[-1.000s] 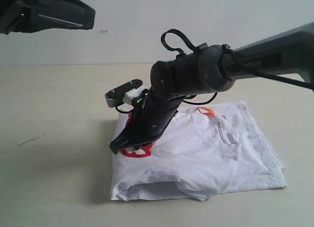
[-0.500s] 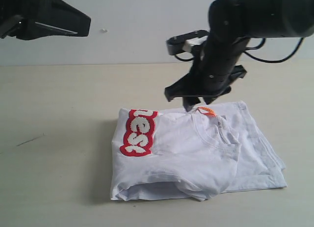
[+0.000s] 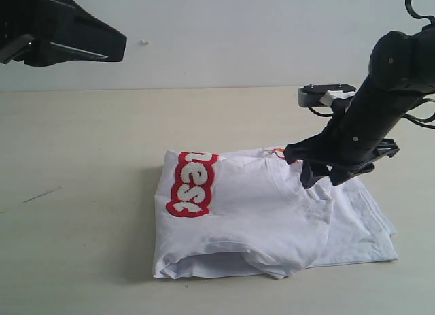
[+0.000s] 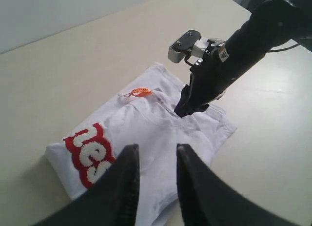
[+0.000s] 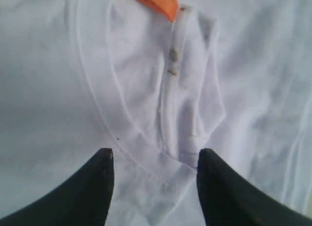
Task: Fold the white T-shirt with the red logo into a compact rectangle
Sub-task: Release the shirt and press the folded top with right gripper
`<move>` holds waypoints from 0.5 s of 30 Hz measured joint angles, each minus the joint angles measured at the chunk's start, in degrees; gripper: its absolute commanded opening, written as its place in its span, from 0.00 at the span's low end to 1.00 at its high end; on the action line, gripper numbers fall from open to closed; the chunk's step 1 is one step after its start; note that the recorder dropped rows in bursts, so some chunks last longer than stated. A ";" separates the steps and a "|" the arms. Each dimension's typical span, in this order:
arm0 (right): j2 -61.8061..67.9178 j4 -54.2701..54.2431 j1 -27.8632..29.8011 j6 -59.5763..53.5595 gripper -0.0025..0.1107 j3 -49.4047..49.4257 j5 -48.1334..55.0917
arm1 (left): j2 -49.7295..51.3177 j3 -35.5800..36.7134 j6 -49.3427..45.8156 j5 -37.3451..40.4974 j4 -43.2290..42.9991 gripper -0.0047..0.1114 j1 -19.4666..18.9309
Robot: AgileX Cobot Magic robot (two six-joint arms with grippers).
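We've got the T-shirt (image 3: 258, 220) on the counter (image 3: 81, 158), logo (image 3: 192, 184) on its left end, right gripper (image 3: 321, 181) above its collar (image 5: 92, 65)

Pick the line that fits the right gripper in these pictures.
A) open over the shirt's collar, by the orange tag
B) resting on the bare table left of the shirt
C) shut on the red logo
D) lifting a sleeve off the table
A: the right gripper has its jaws apart with nothing between them, over the collar of the white T-shirt, close to the orange neck tag.
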State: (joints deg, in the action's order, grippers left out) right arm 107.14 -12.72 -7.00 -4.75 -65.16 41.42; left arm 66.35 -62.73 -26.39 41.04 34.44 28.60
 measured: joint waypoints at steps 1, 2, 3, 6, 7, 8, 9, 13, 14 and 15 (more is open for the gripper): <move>0.36 -1.03 0.10 -0.67 0.48 -0.01 -0.22 | 0.00 0.00 0.00 0.00 0.00 0.28 0.00; 0.87 -1.58 0.10 -1.26 0.48 -0.01 -0.30 | 0.00 0.00 0.00 0.00 0.00 0.28 0.00; 1.58 -1.68 0.10 -1.53 0.48 -0.01 -0.36 | 0.00 0.00 0.00 0.00 0.00 0.28 0.00; 3.60 -1.68 0.10 -2.09 0.48 -0.01 -0.67 | 0.00 0.00 0.00 0.00 0.00 0.28 0.00; 4.10 -1.68 0.10 -2.09 0.48 -0.01 -0.95 | 0.00 0.00 0.00 0.00 0.00 0.28 0.00; 4.52 -1.68 0.10 -2.09 0.48 -0.01 -1.22 | 0.00 0.00 0.00 0.00 0.00 0.28 0.00; 4.86 -1.68 0.10 -2.09 0.48 -0.01 -1.90 | 0.00 0.00 0.00 0.00 0.00 0.28 0.00; 6.05 -1.21 0.10 -2.09 0.48 -0.01 -4.87 | 0.00 0.00 0.00 0.00 -0.09 0.28 0.00; 6.59 -0.33 0.10 -2.09 0.48 -0.01 -5.59 | 0.00 0.00 0.00 0.00 -0.09 0.28 0.00; 6.82 0.48 0.10 -2.09 0.48 -0.01 -6.37 | 0.00 0.00 0.00 0.00 -0.09 0.28 0.00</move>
State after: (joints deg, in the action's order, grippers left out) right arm 113.96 -12.25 -6.91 -6.84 -65.17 35.05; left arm 66.35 -62.73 -26.39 41.04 34.35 28.60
